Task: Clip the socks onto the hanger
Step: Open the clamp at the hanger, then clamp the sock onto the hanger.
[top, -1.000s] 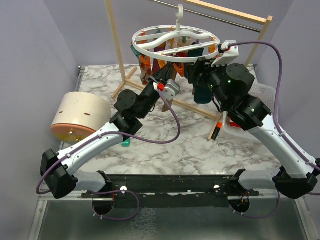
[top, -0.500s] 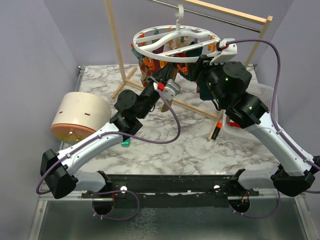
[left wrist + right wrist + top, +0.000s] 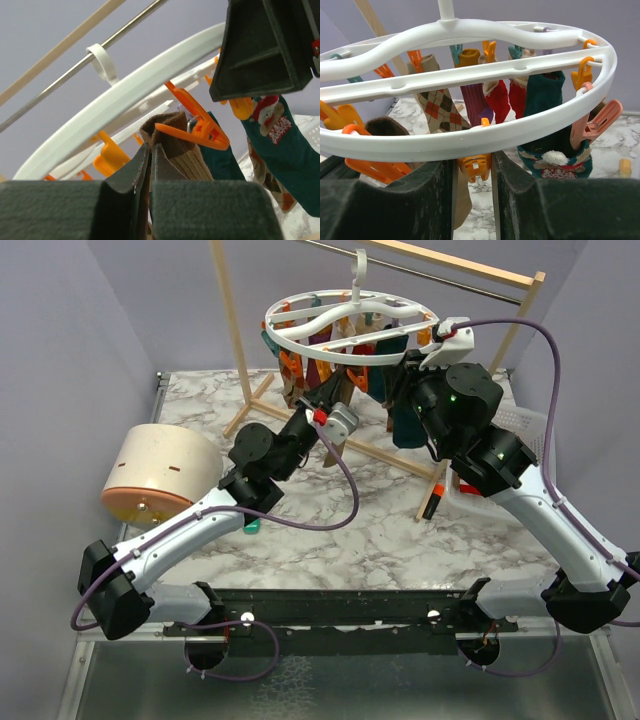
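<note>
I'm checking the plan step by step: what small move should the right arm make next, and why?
Probably close the right gripper fully onto the orange clip between its fingers, to open it: the left gripper holds the brown sock up under the hanger, apparently unclipped.

Left claw [image 3: 150, 152] pinched shut, right claw [image 3: 472, 170] part-open, both raised.

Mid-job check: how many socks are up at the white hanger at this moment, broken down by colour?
Argyle brown socks: 2
Purple sock: 1
Red socks: 2
Dark teal socks: 2
Plain brown sock: 1, pinched in the left gripper
Total: 8, as far as the wrist views show.
</note>
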